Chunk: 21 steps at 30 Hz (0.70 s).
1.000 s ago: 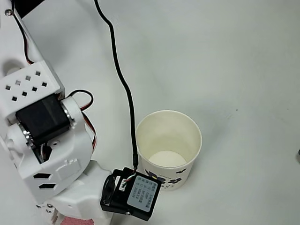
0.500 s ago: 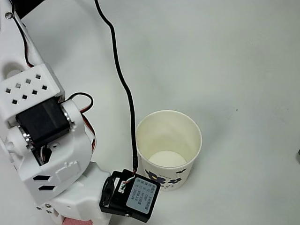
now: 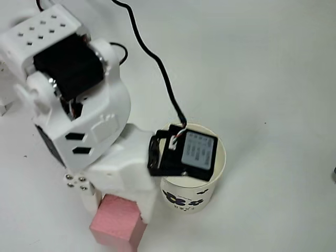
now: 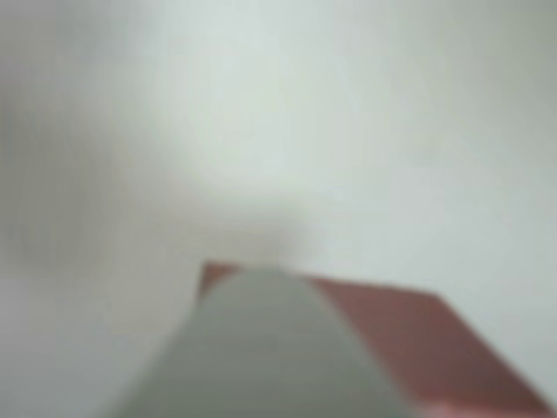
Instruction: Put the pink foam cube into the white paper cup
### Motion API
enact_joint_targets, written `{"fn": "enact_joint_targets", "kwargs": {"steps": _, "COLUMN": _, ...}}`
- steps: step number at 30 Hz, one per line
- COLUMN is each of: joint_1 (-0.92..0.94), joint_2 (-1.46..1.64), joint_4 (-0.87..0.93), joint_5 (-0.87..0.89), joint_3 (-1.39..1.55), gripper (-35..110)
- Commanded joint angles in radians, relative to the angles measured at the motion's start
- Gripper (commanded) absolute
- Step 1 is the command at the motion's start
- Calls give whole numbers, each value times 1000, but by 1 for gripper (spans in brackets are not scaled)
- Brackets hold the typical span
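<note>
The pink foam cube (image 3: pixel 118 224) hangs at the bottom of the overhead view, just left of the white paper cup (image 3: pixel 195 195). My gripper (image 3: pixel 119 206) is shut on the cube, a white finger on each side of its top. The cup stands upright with navy flowers on its side, and the black wrist camera module (image 3: pixel 185 153) covers most of its mouth. In the blurred wrist view, one pale finger (image 4: pixel 261 348) lies in front of the cube (image 4: pixel 418 348).
The white arm body with its black motor (image 3: pixel 68 65) fills the left of the overhead view. A black cable (image 3: pixel 157 63) runs from the top down to the camera module. Bare white table lies to the right of the cup.
The arm has swung up and to the right, bringing the pink cube fully into view from the bottom edge. The camera module now sits over the cup's mouth.
</note>
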Motion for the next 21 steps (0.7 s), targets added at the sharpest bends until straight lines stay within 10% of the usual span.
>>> {"fn": "enact_joint_targets", "kwargs": {"steps": 1, "joint_1": -40, "joint_2": 112, "joint_4": 77, "joint_5": 20, "joint_3": -221, "gripper": 19}}
{"fn": "enact_joint_targets", "kwargs": {"steps": 21, "joint_1": -285, "joint_2": -17, "joint_4": 299, "joint_5": 189, "joint_3": -523, "gripper": 19}}
